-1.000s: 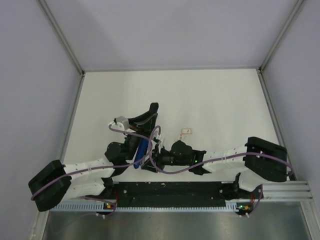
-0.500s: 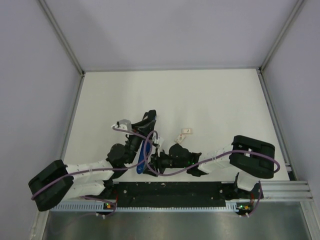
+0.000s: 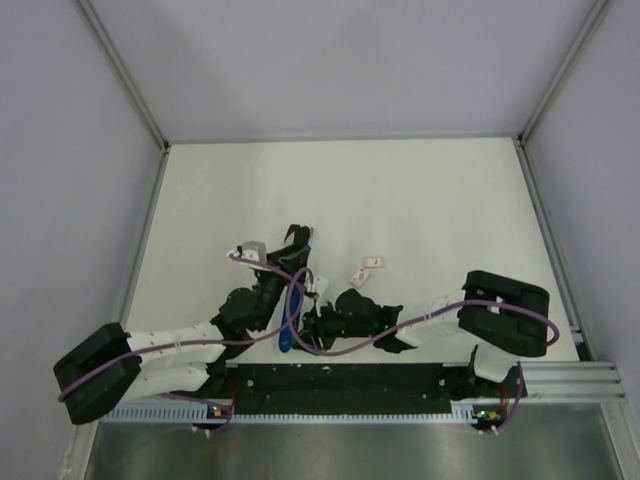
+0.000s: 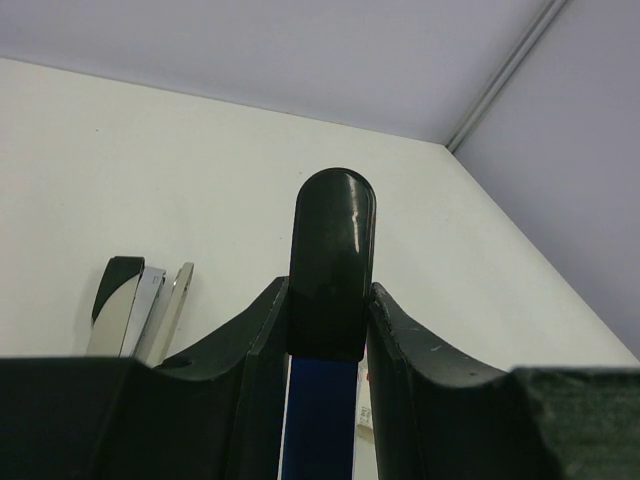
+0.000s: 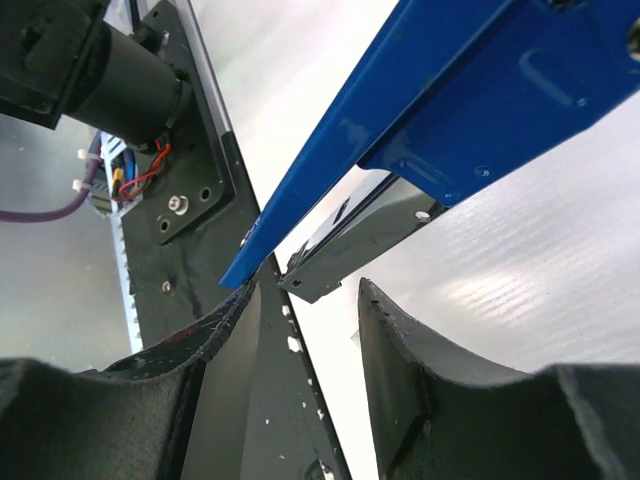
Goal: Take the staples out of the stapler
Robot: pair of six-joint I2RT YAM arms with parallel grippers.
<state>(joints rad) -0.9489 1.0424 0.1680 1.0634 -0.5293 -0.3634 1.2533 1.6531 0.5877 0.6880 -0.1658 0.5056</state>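
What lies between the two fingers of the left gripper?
The stapler: its black end stands between the fingers of the left gripper, both touching it. The left wrist view shows it.

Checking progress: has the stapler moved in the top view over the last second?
Yes. The stapler has shifted toward the black base rail, away from the unmoved whitish block.

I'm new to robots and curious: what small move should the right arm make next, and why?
Probably close the right fingers on the grey metal inner part: its tip sits at their open gap, while the left fingers clamp the stapler.
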